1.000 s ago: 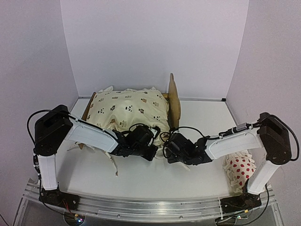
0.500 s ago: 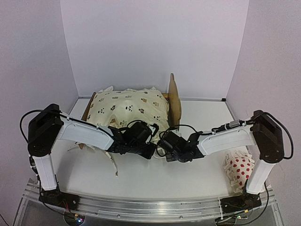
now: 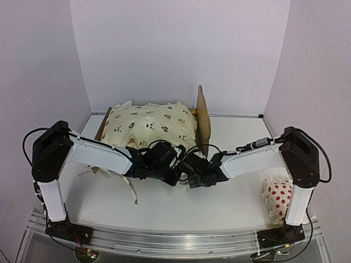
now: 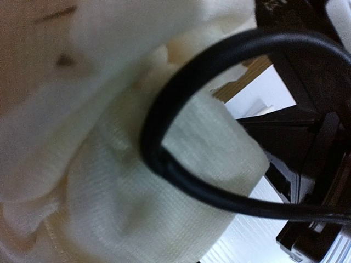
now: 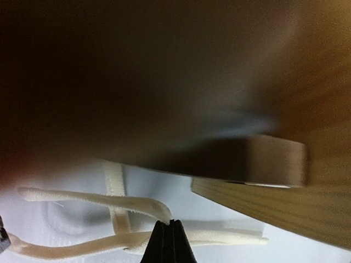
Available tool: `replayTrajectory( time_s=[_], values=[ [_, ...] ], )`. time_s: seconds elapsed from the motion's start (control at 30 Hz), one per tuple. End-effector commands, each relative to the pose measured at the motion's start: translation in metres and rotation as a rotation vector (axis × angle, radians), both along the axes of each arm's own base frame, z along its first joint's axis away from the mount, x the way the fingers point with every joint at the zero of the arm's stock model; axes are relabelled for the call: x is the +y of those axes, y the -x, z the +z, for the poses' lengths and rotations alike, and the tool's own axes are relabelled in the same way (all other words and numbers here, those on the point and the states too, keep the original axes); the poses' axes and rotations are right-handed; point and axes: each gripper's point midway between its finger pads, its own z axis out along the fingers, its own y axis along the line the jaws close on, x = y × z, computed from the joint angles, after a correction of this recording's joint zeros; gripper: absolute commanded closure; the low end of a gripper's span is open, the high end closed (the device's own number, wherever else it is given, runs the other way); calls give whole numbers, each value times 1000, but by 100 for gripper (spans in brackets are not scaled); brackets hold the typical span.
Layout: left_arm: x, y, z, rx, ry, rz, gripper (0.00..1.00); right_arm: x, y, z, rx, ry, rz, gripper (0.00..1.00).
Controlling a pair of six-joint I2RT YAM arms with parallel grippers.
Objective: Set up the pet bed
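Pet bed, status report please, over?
Left gripper shut, right gripper shut, close together at near edge of cushion. Pet bed under cushion. Cream ties loose by right gripper.

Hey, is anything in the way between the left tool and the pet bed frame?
Yes. The cream cushion is draped over the pet bed, and its fabric fills the left wrist view, so cloth sits between the left tool and the wood. A black cable also loops across there.

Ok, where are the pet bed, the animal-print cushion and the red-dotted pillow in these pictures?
pet bed (image 3: 203,121): top view, on its upright wooden end board.
animal-print cushion (image 3: 151,126): top view, middle of its upper face.
red-dotted pillow (image 3: 280,193): top view, on its dotted fabric.
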Motion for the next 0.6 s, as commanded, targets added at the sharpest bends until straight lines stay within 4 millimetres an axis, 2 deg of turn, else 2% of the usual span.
replayTrajectory(
  time_s=[0.0, 0.3, 0.4, 0.5, 0.57],
  values=[
    [-10, 1, 26, 0, 55, -1, 100, 22, -2, -2, 10, -44, 82, 100],
    [-11, 3, 31, 12, 75, -2, 100, 44, 7, -7, 26, -120, 240, 100],
    [-9, 2, 31, 7, 69, 10, 100, 44, 15, -10, 51, -121, 282, 100],
    [-7, 1, 29, 6, 67, 17, 99, 48, 23, -5, 62, -152, 346, 93],
    [-7, 1, 27, 6, 67, 21, 99, 51, 28, -1, 60, -179, 388, 84]
  ],
)
